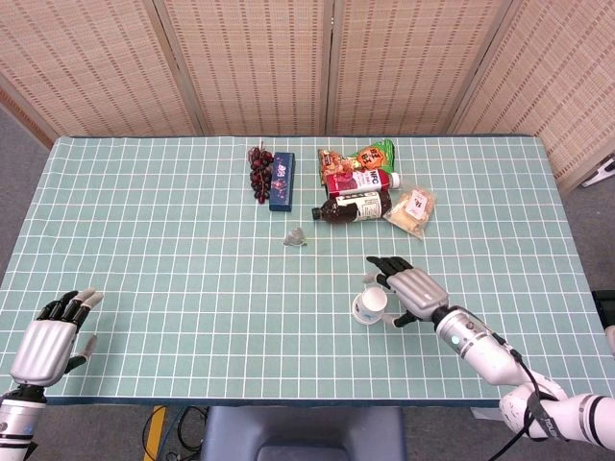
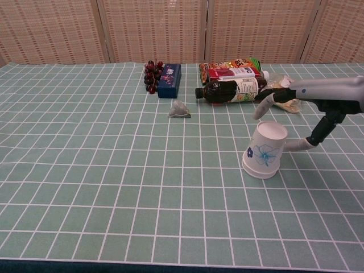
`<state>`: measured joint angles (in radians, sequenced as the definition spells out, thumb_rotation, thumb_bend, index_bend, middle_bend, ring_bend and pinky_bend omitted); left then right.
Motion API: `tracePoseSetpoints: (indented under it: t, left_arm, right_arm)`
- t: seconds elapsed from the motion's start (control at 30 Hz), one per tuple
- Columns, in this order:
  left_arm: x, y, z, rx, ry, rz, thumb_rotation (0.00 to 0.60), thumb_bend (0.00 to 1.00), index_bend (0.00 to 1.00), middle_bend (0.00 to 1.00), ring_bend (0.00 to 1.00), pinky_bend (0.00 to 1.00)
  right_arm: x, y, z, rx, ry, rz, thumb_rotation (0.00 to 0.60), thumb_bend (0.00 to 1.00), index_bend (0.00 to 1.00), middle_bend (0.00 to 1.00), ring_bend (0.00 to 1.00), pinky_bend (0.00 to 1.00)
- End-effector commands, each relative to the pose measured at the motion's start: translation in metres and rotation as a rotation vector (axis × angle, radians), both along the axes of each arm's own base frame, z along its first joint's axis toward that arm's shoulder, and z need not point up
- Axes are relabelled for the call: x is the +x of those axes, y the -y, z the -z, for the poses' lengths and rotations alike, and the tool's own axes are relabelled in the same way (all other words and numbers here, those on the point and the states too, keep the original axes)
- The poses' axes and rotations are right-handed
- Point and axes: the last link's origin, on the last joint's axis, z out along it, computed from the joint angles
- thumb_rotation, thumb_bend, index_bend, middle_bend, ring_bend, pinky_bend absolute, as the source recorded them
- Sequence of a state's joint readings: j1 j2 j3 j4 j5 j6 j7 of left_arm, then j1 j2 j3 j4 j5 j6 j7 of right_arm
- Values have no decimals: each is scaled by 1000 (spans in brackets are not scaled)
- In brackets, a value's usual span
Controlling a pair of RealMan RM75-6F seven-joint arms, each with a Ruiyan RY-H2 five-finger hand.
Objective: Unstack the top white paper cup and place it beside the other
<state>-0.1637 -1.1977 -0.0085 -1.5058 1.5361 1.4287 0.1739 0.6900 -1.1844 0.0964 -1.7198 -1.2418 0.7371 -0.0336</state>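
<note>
The stacked white paper cups (image 1: 369,306) (image 2: 265,149) stand upside down on the green gridded cloth, with a blue flower print facing the chest view. My right hand (image 1: 409,291) (image 2: 307,108) is right beside them on their right, fingers spread around the cups' top and side, holding nothing. Whether a finger touches the cup I cannot tell. My left hand (image 1: 50,338) rests open at the near left edge of the table, far from the cups; the chest view does not show it.
Behind the cups lie a dark bottle (image 1: 353,206), a red-labelled bottle (image 1: 363,181), snack packets (image 1: 370,154), a wrapped sandwich (image 1: 410,210), a blue box (image 1: 282,180), grapes (image 1: 258,170) and a small grey tea bag.
</note>
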Motion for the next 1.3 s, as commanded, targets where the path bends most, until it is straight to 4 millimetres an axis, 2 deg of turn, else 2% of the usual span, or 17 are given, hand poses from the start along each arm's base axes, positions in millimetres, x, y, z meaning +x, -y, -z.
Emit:
tracePoseSetpoints:
  t: [0.03,0.53,0.73,1.0,1.3]
  left_arm:
    - [0,0,0,0,1,1,600,395,214,174,143,214]
    - [0,1,1,-6,-3,5,600,395,192,174,143,214]
    - [-1,0,2,-8,-6,2,600,395,189,174,142,214]
    - [-2,-1,4,-12,-15,-2,600,395,189,174,143,214]
    - [-4,-3,8,-18,-31,-13,600,395,189,174,143,214]
  right_arm:
    - [1,1,1,-6,1,0,600,254,226,0,0,0]
    - [3,4,5,-39,11,-6,600,258,339,4,0,0]
    - [7,3,0,-56,19,-16,600,259,342,6,0,0]
    - [12,-1,-17,-95,34,-33,600,259,342,6,0,0]
    - [23,-7,-54,-169,71,-52,600,259,342,5,0,0]
